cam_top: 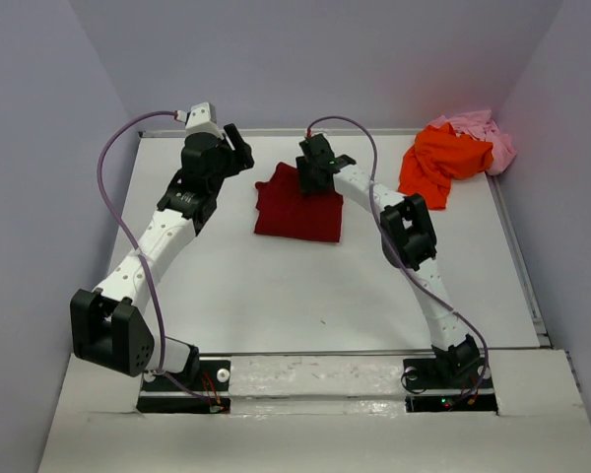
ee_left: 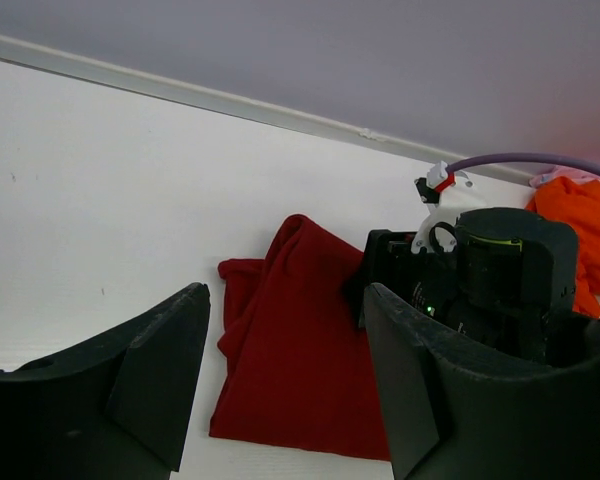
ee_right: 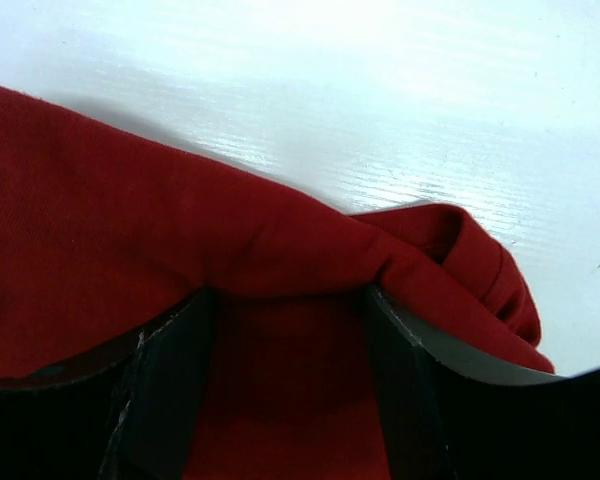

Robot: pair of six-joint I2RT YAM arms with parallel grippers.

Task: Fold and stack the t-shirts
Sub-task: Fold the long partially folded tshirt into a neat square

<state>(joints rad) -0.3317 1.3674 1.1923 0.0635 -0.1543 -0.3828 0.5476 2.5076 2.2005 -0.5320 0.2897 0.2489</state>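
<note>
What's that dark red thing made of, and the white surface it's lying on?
The dark red shirt looks like soft, matte knit cloth: the right wrist view shows a fine woven texture and rounded, floppy folds. The table looks like a hard, smooth white board with a slight gloss, showing faint streaks of reflected light. Whether it is plastic or painted wood is unclear.
</note>
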